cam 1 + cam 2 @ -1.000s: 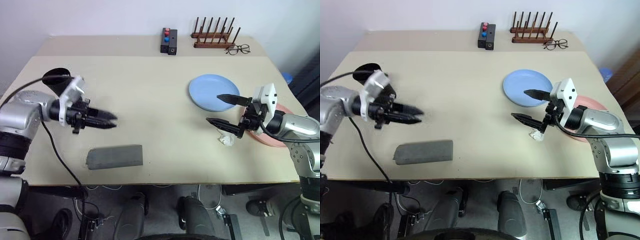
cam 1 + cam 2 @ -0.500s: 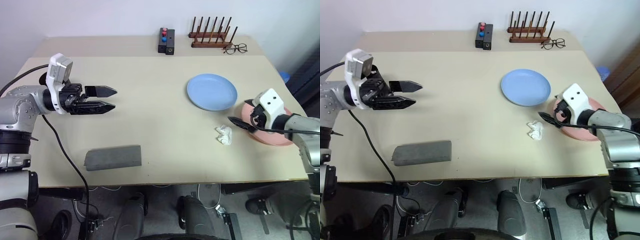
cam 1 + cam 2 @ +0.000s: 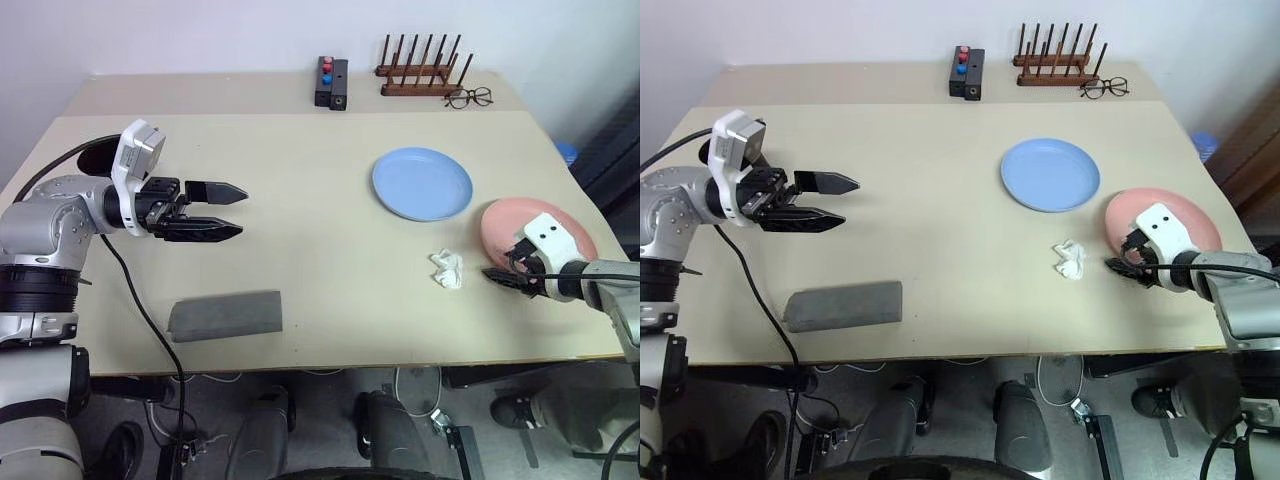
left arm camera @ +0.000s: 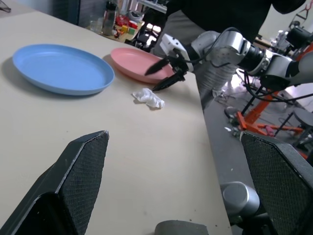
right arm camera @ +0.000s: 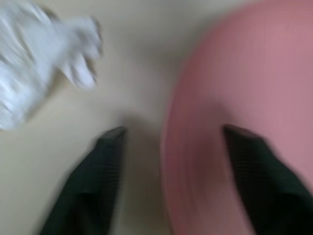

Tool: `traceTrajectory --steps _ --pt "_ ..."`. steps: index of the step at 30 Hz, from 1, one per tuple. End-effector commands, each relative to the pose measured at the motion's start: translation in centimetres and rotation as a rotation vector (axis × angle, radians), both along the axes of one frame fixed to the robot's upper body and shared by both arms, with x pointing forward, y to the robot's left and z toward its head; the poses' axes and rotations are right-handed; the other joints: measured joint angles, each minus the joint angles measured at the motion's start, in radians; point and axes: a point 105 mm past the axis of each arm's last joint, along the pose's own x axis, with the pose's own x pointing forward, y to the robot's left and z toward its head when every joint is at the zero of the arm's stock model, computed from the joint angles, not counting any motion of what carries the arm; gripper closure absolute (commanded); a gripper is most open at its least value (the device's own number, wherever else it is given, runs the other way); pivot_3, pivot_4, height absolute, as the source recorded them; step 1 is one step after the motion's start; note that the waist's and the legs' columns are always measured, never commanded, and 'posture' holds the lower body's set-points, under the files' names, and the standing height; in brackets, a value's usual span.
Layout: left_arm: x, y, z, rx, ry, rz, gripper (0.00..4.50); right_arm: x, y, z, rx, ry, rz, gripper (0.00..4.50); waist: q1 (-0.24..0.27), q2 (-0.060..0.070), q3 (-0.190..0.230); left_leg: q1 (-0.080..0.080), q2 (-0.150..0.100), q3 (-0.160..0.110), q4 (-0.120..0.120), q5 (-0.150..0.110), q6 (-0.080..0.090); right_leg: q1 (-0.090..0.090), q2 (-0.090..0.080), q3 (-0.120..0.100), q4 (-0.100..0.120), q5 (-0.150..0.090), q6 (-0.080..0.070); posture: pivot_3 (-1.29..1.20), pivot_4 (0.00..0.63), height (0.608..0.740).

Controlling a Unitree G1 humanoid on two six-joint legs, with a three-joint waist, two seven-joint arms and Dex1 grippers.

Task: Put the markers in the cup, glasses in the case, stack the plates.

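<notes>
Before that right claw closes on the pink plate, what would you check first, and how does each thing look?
1. Right gripper astride the pink plate rim: ok, one finger over the plate, one over the table.
2. Fingers apart: ok.
3. Crumpled white paper clear of the fingers: ok, it lies beside them, apart.
4. Blue plate free to receive the pink one: ok, nothing lies on it.
5. Left gripper out of the way: ok, open and holding nothing, far across the table.
6. Fingers low enough to get under the rim: cannot tell.
</notes>
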Motion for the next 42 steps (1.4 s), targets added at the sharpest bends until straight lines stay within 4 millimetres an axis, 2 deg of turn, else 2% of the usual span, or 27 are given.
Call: traceTrajectory --steps 1,3,4,9,13,15,18,21,25,27,30,37,42 --pt "-0.1 -0.1 1.2 0.005 -0.055 -0.012 0.0 0.7 -0.7 1.1 -0.021 -0.04 -0.031 3.47 0.0 0.0 0.0 0.0 0.0 0.0 0.0 0.0 0.0 0.0 0.0 0.0 0.0 0.0 0.0 0.0 0.15 0.74" --pt "-0.1 -0.1 1.2 0.005 -0.056 -0.011 0.0 1.0 -0.7 1.4 -0.016 -0.054 -0.037 4.38 -0.002 0.0 0.0 0.0 0.0 0.0 0.0 0.0 0.0 0.0 0.0 0.0 0.0 0.0 0.0 0.0 0.15 0.74" --pt "-0.1 -0.1 1.2 0.005 -0.057 -0.01 0.0 1.2 -0.8 1.6 -0.025 -0.068 -0.04 4.48 -0.003 -0.001 0.0 0.0 0.0 0.0 0.001 0.0 0.0 0.0 0.0 0.0 0.0 0.0 0.0 0.0 0.15 0.74" --pt "0.3 0.0 1.5 -0.013 -0.086 0.021 0.0 5.8 -2.6 6.7 -0.101 -0.373 -0.174 4.48 -0.005 0.0 0.0 0.001 0.0 0.001 0.0 0.0 0.0 0.0 0.0 0.001 0.0 0.0 0.0 0.0 0.15 0.74" --pt "0.4 0.1 1.6 -0.02 -0.109 0.04 0.0 8.1 1.7 10.1 0.022 -0.561 -0.049 4.48 -0.009 0.0 0.0 0.001 0.0 0.001 -0.002 0.0 0.0 -0.001 0.0 0.001 0.0 0.001 0.002 0.0 0.15 0.74" --pt "0.7 0.4 1.6 -0.011 -0.139 0.069 0.0 9.0 4.0 10.8 0.054 -0.612 0.01 4.48 -0.01 0.0 0.0 0.001 0.0 0.001 -0.003 0.0 0.0 -0.001 0.001 0.001 0.0 0.002 0.004 0.0 0.15 0.74" --pt "1.3 1.3 1.9 -0.006 -0.166 0.133 0.0 10.1 6.8 10.4 0.025 -0.654 0.078 4.48 -0.009 0.0 0.0 0.001 0.0 0.001 -0.002 0.0 0.0 -0.001 0.002 0.001 0.001 0.003 0.005 0.0 0.15 0.74" --pt "1.2 1.9 2.0 -0.004 -0.17 0.155 0.0 10.3 9.4 10.0 0.053 -0.651 0.161 4.48 -0.004 0.0 0.0 0.001 0.0 0.0 -0.002 0.0 0.0 -0.001 0.002 0.001 0.001 0.003 0.005 0.0 0.15 0.74" --pt "0.9 2.2 1.9 -0.009 -0.168 0.165 0.0 10.1 10.3 8.7 -0.014 -0.614 0.241 4.48 -0.002 0.0 0.001 0.001 -0.001 0.0 -0.002 0.0 0.0 0.0 0.002 0.001 0.001 0.002 0.004 0.0 0.15 0.74" --pt "0.8 2.2 1.7 -0.011 -0.165 0.168 0.0 9.6 11.1 7.9 0.023 -0.57 0.287 4.48 -0.003 0.0 0.001 0.001 -0.001 0.0 -0.002 0.0 0.0 0.0 0.002 0.001 0.001 0.002 0.004 0.0 0.15 0.74" --pt "0.7 2.1 1.4 -0.002 -0.166 0.163 0.0 8.0 12.3 6.3 0.108 -0.444 0.397 3.52 -0.005 0.0 0.0 0.001 0.0 0.0 -0.002 0.0 0.0 0.0 0.002 0.001 0.001 0.002 0.004 0.0 0.15 0.74" --pt "0.7 2.1 1.2 0.007 -0.152 0.151 0.0 8.0 11.3 8.6 0.177 -0.513 0.325 0.03 -0.007 0.001 0.001 0.002 0.0 0.0 -0.002 0.0 0.0 0.0 0.003 0.001 0.002 0.003 0.004 0.0 0.15 0.74" --pt "0.6 1.7 1.1 0.006 -0.147 0.122 0.0 6.6 9.7 9.2 0.303 -0.428 0.27 0.03 -0.003 0.001 0.001 0.002 0.0 0.0 -0.002 0.0 0.0 0.0 0.003 0.001 0.002 0.003 0.004 0.0 0.15 0.74"
